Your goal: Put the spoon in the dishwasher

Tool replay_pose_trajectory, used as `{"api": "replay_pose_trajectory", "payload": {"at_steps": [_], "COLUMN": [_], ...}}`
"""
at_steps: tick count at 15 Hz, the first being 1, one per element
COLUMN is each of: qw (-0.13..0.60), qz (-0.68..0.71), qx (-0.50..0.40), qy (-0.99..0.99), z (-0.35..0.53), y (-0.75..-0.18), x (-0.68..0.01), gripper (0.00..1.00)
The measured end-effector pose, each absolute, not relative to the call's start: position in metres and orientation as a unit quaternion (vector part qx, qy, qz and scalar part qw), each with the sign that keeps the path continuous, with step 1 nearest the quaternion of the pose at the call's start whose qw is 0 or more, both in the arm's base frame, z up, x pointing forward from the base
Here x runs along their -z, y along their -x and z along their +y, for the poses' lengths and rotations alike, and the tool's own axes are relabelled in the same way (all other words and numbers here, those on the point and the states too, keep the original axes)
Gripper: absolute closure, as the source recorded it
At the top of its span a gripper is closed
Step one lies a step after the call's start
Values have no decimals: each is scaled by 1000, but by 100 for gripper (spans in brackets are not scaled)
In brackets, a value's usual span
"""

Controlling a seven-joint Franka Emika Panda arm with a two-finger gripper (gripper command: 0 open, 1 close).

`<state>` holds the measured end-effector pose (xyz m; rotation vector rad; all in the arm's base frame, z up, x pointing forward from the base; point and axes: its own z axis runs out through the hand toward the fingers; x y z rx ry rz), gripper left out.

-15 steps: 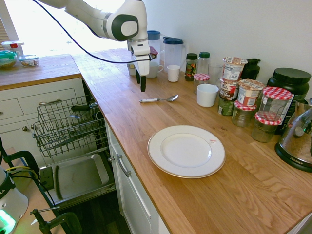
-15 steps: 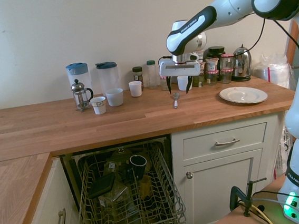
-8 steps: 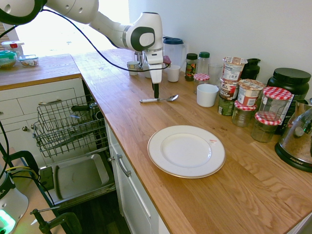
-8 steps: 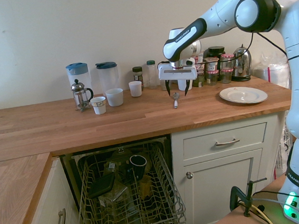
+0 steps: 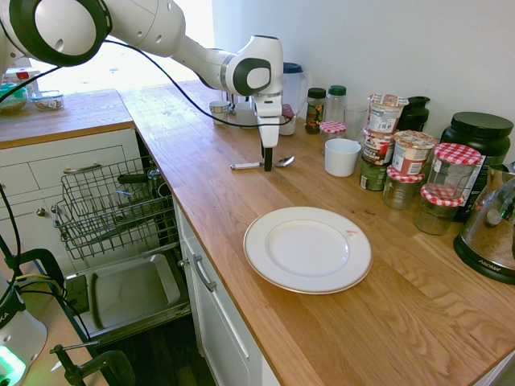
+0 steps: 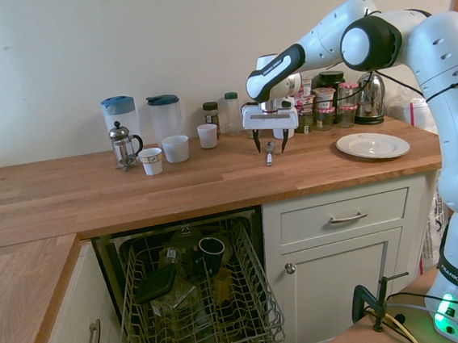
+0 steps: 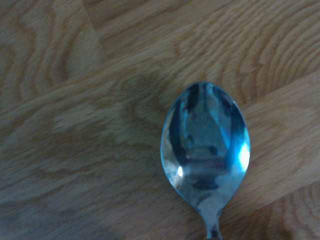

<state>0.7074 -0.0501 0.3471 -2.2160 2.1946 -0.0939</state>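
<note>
The spoon (image 5: 264, 164) lies flat on the wooden tabletop (image 5: 338, 322), its bowl toward the white cup (image 5: 342, 157) and its slim handle toward the edge above the dishwasher (image 6: 196, 296), a lie that leaves the handle free to be pinched from above. The gripper (image 6: 267, 140) hangs straight down over it with its 2 fingers (image 6: 256, 140) spread wide, 1 on each side of the handle and apart from the metal, so nothing is held yet. The wrist view is filled by the spoon's shiny oval bowl (image 7: 204, 145) on the wood grain. The dishwasher's door is dropped and its wire rack (image 5: 113, 205) pulled out, presumably so the spoon can go straight in; the rack already holds a dark cup (image 6: 212, 252) and some dark flat pieces. The white plate (image 5: 307, 249) near the spoon is bare. Jars and pots with checked lids (image 5: 418, 173) stand along the wall, contents hard to tell.
</note>
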Motion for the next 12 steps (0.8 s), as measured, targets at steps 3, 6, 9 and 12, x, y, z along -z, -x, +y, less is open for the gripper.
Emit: {"api": "replay_pose_trajectory", "payload": {"at_steps": [3, 6, 9, 12], "qw": [8, 6, 7, 8], "qz": [703, 703, 703, 702], "qx": [27, 25, 24, 23], "qy": [710, 711, 711, 712], "z": [-50, -50, -49, -47], "y": [-707, -708, -708, -708], "x": [-343, -339, -339, -339], "gripper": [100, 100, 100, 100]}}
